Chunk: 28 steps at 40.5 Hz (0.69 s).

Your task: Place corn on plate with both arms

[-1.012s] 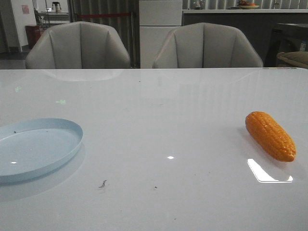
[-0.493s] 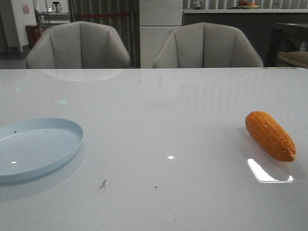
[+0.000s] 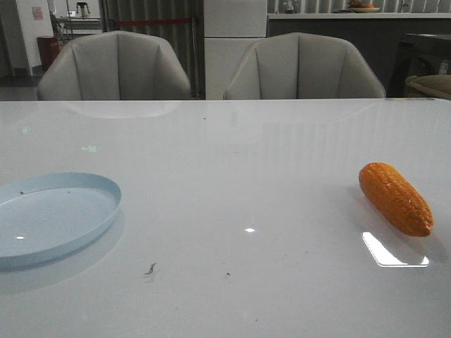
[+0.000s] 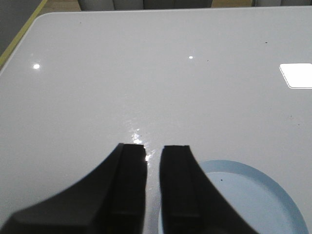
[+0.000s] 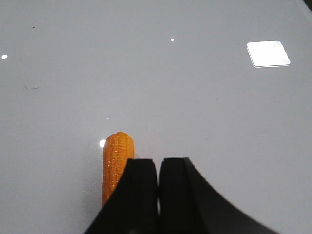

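A glossy white table [image 3: 232,162] carries a round pale blue plate [image 3: 49,218] at its left edge. The orange bumpy corn cob [image 3: 395,198] lies well right of that plate. Left gripper [image 4: 153,151] nearly closed, empty, above the plate's rim; right gripper [image 5: 158,163] slightly open, empty, high above the table, short of the cob.

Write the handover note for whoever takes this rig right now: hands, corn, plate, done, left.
Left hand: slightly open, empty, above the near rim of the plate.
Right hand: slightly open, empty, high above the table, short of the corn, not touching it as far as the wrist view shows.
Corn: lying on the table's right side, far from the plate.
Plate: at the left edge, nothing on it but a few dark specks.
Done: nothing yet.
Left: open a hand, grasp the corn, carry it across, set it on the plate.
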{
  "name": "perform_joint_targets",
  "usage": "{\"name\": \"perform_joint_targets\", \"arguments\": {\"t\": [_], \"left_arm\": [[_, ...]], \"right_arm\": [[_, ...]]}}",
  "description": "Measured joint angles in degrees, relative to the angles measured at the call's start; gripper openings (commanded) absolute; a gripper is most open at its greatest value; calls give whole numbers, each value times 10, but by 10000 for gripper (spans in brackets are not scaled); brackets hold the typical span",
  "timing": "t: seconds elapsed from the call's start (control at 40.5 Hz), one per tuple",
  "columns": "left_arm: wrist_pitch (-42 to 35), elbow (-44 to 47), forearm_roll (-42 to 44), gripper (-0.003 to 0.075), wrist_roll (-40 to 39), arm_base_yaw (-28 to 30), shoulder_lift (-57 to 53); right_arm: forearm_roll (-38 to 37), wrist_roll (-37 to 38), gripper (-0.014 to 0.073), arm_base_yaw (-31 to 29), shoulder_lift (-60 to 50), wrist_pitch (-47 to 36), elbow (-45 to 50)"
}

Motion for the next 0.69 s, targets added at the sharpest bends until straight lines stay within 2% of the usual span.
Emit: {"name": "perform_joint_targets", "arguments": {"t": [0.099, 0.148, 0.37, 0.691], "left_arm": [[19, 0, -10, 481, 0, 0, 6], [37, 0, -21, 494, 0, 0, 13], [129, -23, -57, 491, 0, 0, 87], [216, -175, -59, 491, 0, 10, 259]], "right_arm": [[0, 0, 468, 0, 0, 1, 0], [0, 0, 485, 0, 0, 4, 0], [0, 0, 486, 0, 0, 27, 0], [0, 0, 486, 0, 0, 33, 0]]}}
